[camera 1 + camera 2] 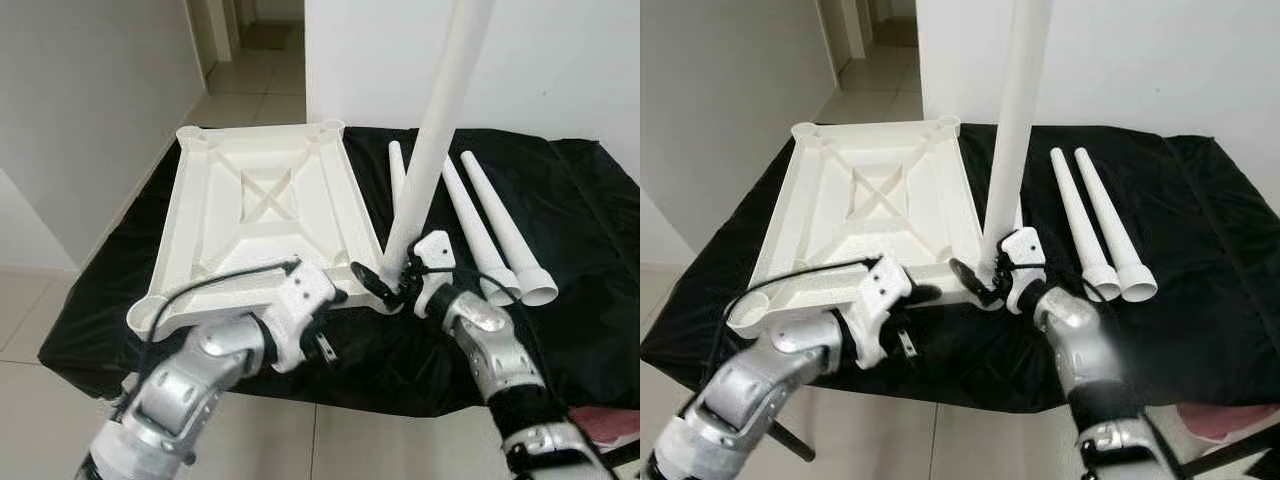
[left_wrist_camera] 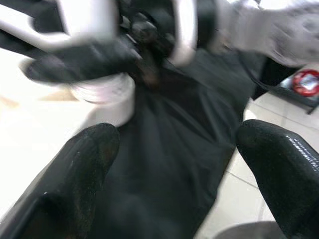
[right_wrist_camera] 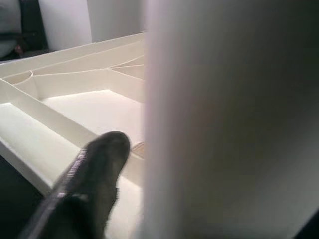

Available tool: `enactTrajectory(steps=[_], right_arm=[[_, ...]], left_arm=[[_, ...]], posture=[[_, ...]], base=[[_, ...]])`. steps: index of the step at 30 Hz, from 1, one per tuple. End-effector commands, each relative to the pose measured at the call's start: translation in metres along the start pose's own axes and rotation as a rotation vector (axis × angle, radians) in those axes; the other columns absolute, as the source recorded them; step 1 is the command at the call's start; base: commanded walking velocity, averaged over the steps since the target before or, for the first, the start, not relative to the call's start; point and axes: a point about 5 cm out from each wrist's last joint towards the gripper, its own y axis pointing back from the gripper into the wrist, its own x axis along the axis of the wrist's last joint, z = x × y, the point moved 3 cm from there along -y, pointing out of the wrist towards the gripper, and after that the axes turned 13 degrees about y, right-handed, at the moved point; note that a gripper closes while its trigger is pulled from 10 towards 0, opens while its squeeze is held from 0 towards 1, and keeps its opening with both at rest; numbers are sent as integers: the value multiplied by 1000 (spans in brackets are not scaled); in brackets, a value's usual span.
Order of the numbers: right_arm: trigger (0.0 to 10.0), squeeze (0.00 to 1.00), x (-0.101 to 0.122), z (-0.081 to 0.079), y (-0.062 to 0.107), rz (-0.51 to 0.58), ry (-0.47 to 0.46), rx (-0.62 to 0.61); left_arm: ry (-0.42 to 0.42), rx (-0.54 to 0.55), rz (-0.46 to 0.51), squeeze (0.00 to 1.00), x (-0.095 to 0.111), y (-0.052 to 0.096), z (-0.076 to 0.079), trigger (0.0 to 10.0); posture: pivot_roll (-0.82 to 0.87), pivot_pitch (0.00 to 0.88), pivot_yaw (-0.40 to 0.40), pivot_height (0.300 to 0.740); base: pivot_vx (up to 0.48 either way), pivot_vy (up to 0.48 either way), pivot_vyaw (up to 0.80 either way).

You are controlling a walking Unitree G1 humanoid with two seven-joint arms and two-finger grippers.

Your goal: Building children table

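Tabletop [image 1: 262,215], white and flipped underside up, is lying on a table draped in black cloth [image 1: 590,200]. In the left eye view, the right gripper [image 1: 392,283] is open around 1 upright leg [image 1: 432,140] at the near right corner socket, likely seating it. Spare legs [image 1: 500,235] are resting just beside. In the left wrist view, the left gripper [image 2: 174,164] is hovering released near that corner, fingers [image 2: 84,169] spread. In the right wrist view, the leg is standing clear of 1 black finger.
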Motion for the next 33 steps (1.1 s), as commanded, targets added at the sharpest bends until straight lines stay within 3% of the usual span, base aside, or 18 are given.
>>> enactTrajectory(steps=[1,10,11,19,25,33], right_arm=[[0,0,-6,-2,1,-14,3,31],[0,0,-17,-2,9,-34,-39,53],[10000,0,-20,-1,10,-40,-54,37],[10000,0,-18,1,8,-48,-105,-133],[10000,0,-9,-7,0,-77,-165,-275],[10000,0,-4,-13,-4,-188,-257,-601]], left_arm=[[-9,56,1,0,-1,0,-5,10000],[-10,74,4,0,0,3,-8,10000],[-10,76,5,0,0,3,-9,10000],[-6,81,8,0,-1,4,-9,10000],[7,84,11,0,-2,4,-8,10000],[12,97,16,0,-1,4,-11,10000]], posture=[[-63,0,33,740],[-56,0,31,740],[-55,0,31,740],[-59,0,29,740],[-61,0,26,740],[-61,0,18,740]], base=[[0,0,0],[0,0,0],[0,0,0],[0,0,0],[0,0,0],[0,0,0]])
